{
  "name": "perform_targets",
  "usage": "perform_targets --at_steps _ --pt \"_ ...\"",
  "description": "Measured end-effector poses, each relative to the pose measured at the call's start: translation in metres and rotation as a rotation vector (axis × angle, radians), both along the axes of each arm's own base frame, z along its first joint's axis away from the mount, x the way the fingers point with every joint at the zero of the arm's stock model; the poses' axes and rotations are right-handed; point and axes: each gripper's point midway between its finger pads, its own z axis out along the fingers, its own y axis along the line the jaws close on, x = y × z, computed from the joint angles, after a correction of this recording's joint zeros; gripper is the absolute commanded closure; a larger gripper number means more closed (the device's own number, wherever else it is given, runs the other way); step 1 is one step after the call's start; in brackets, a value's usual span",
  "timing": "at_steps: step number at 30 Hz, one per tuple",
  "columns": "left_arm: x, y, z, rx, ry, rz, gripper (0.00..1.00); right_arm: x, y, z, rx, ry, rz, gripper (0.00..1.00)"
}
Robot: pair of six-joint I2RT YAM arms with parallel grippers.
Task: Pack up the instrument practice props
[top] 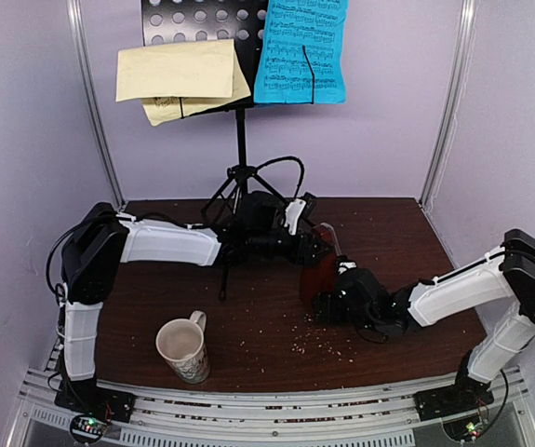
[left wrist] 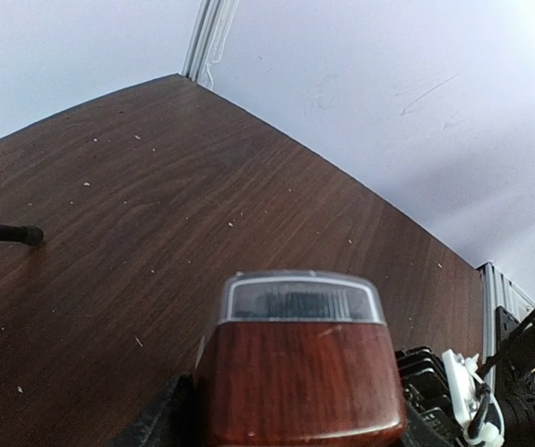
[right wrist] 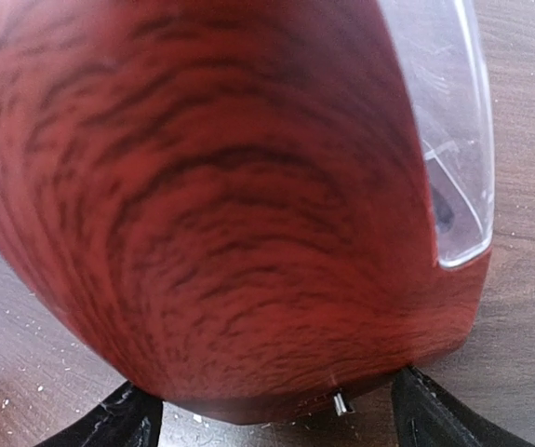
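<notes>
The dark red-brown metronome (top: 320, 270) with its clear cover (top: 330, 238) stands mid-table. My left gripper (top: 309, 244) is shut on it from behind. In the left wrist view the metronome (left wrist: 300, 372) fills the gap between the fingers (left wrist: 160, 419). My right gripper (top: 327, 303) is low at the metronome's front right. Its open jaws flank the base (right wrist: 230, 233), with black fingertips (right wrist: 127, 419) at either side. The black music stand (top: 241, 140) stands at the back and holds pale yellow sheets (top: 179, 79) and a blue sheet (top: 301, 51).
A cream patterned mug (top: 183, 349) stands near the front left. The stand's tripod legs (top: 234, 191) spread behind the left arm, and one leg tip (left wrist: 6, 233) shows in the left wrist view. Crumbs dot the brown table (top: 248, 326). Walls close in on three sides.
</notes>
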Motion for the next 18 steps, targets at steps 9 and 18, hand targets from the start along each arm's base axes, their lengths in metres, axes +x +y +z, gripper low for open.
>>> perform_targets --at_steps 9,18 --pt "0.0034 0.0004 0.0004 -0.002 0.002 0.012 0.46 0.0022 0.0032 0.0013 -0.035 -0.031 -0.005 0.26" --pt "0.0071 0.0020 0.0005 -0.004 0.009 0.032 0.47 0.0031 0.0062 0.0039 -0.045 -0.046 -0.008 0.55"
